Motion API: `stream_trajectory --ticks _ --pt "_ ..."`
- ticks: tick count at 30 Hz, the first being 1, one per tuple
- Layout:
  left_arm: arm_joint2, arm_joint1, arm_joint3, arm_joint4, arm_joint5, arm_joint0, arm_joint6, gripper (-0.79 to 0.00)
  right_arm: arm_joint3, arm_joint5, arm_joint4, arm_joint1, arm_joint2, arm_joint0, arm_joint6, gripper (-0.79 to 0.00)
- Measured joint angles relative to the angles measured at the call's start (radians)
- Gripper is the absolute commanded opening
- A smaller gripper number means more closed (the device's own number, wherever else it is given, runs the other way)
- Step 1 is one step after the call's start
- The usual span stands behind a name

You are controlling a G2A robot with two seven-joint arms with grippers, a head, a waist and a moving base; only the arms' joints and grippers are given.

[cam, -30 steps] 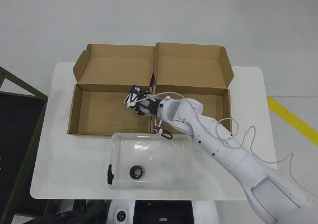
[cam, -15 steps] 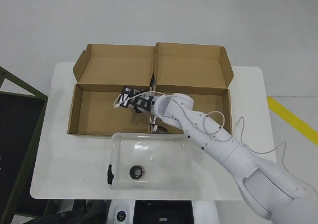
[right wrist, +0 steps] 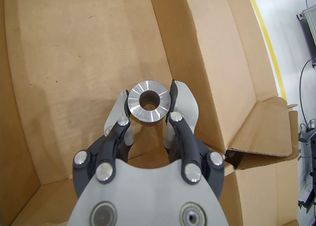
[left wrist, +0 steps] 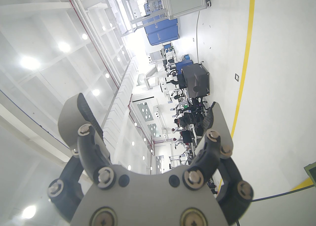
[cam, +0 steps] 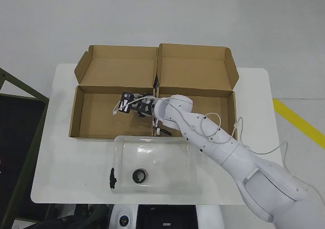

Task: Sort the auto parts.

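Steel, with a round bore through its middle, the bushing [right wrist: 133, 103] is clamped between the two pads of the right pincer [right wrist: 149, 103], its flat face turned back towards the wrist. Below the pincer lies the bare floor of a cardboard box [right wrist: 74, 39], with the box's side wall just beside one finger. The left pincer [left wrist: 147, 110] is spread wide, pointing out into the hall.

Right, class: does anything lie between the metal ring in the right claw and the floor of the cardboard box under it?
Nothing visible does. The right claw grips the metal ring over the cardboard box, with only open box floor beneath it.
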Motion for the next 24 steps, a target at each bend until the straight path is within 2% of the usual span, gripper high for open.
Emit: stream_trajectory --ticks 4,10,14,18,24 --pt "0.000 0.000 0.000 0.000 0.000 0.000 0.000 0.000 0.011 -0.008 -0.008 -0.009 0.001 0.000 0.004 -0.591" --pt "0.000 0.000 0.000 0.000 0.000 0.000 0.000 0.000 0.022 -0.012 -0.030 -0.019 0.007 0.001 0.006 -0.557" --pt "0.000 0.000 0.000 0.000 0.000 0.000 0.000 0.000 0.022 -0.015 -0.042 -0.021 0.018 -0.002 0.006 -0.483" --pt "0.000 0.000 0.000 0.000 0.000 0.000 0.000 0.000 0.011 -0.024 -0.057 -0.020 0.032 -0.008 0.012 -0.468" --pt "0.000 0.000 0.000 0.000 0.000 0.000 0.000 0.000 -0.035 -0.038 -0.063 -0.014 0.064 -0.024 -0.003 -0.486"
